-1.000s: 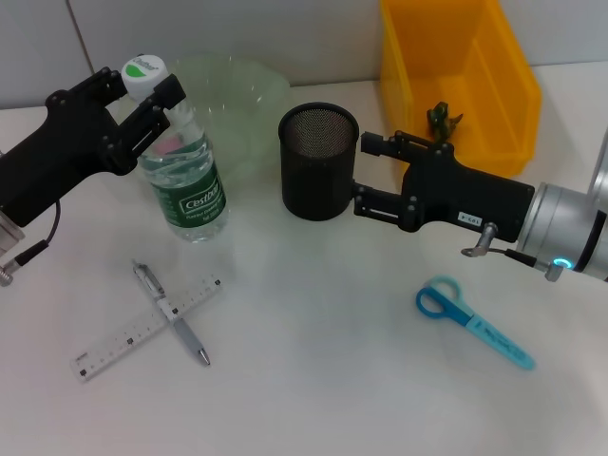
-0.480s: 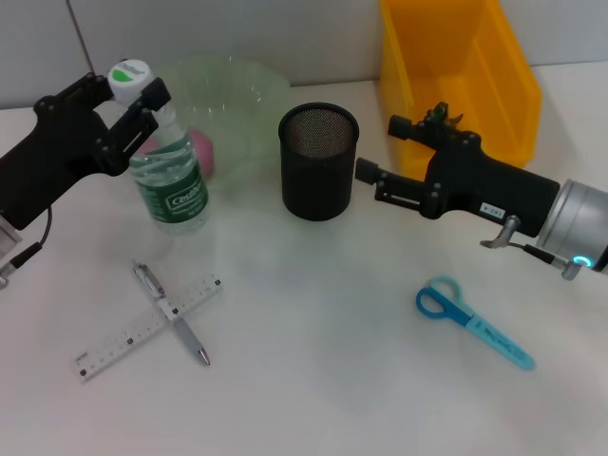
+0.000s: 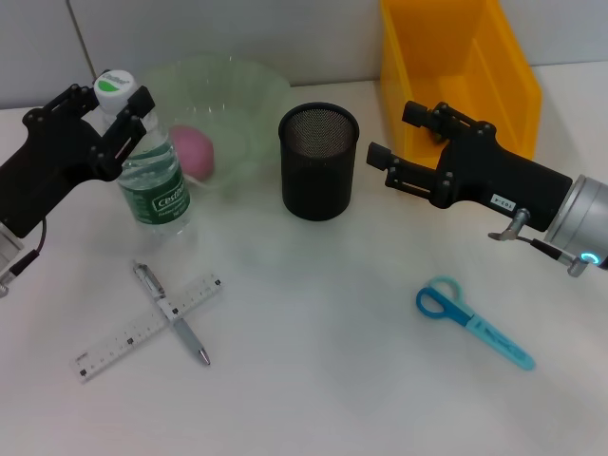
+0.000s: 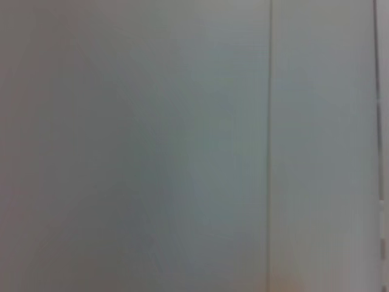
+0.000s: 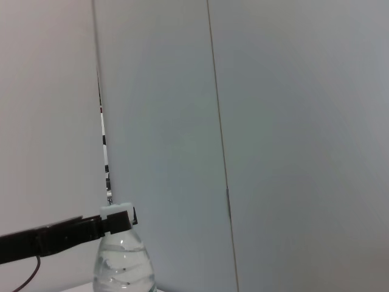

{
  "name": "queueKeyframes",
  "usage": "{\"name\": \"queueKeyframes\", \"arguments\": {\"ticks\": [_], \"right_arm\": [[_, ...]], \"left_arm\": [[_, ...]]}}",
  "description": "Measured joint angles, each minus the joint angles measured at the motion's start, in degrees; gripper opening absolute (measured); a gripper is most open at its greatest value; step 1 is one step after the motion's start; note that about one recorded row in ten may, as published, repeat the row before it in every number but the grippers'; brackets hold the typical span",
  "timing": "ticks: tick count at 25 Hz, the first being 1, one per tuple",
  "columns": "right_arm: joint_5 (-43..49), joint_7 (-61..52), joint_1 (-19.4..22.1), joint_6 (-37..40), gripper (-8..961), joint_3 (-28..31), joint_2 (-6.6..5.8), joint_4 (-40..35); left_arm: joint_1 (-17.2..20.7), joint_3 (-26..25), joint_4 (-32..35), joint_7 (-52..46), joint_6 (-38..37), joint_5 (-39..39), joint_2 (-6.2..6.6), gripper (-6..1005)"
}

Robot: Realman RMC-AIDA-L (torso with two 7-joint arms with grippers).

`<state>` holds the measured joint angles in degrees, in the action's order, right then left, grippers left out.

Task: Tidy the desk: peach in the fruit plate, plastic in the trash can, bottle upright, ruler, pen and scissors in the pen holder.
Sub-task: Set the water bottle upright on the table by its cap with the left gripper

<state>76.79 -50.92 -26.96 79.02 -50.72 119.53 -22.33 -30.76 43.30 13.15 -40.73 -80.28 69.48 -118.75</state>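
My left gripper [image 3: 112, 106] is shut on the neck of the clear water bottle [image 3: 152, 185], which stands nearly upright at the left; the bottle [image 5: 124, 267] also shows in the right wrist view. A pink peach [image 3: 193, 149] lies in the green fruit plate [image 3: 242, 90] behind it. My right gripper [image 3: 391, 135] hangs open and empty just right of the black mesh pen holder [image 3: 318, 166]. The ruler [image 3: 142, 330] and the pen [image 3: 176, 318] lie crossed at the front left. Blue scissors [image 3: 472, 321] lie at the front right. The plastic is hidden.
The yellow trash can [image 3: 461, 57] stands at the back right, behind my right arm. A grey wall runs along the table's far edge. The left wrist view shows only blank wall.
My left gripper carried the bottle leftward, uncovering the peach in the plate. My right gripper drew back to the right, away from the pen holder, and now covers the plastic seen in the trash can before.
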Motion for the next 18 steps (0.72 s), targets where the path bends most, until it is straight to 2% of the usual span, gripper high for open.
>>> {"name": "queueKeyframes", "arguments": {"ticks": [5,18], "right_arm": [[-0.09,0.02,-0.02,0.00,800,0.02,0.00,0.01],[-0.68,0.03,-0.13,-0.03,793,0.01,0.00,0.18]], "left_arm": [[-0.50,-0.05,-2.51,2.93,0.91,-2.33,-0.04,456],[-1.67,-0.31,-4.87,3.01,4.33,-4.23,-0.18,486]]}}
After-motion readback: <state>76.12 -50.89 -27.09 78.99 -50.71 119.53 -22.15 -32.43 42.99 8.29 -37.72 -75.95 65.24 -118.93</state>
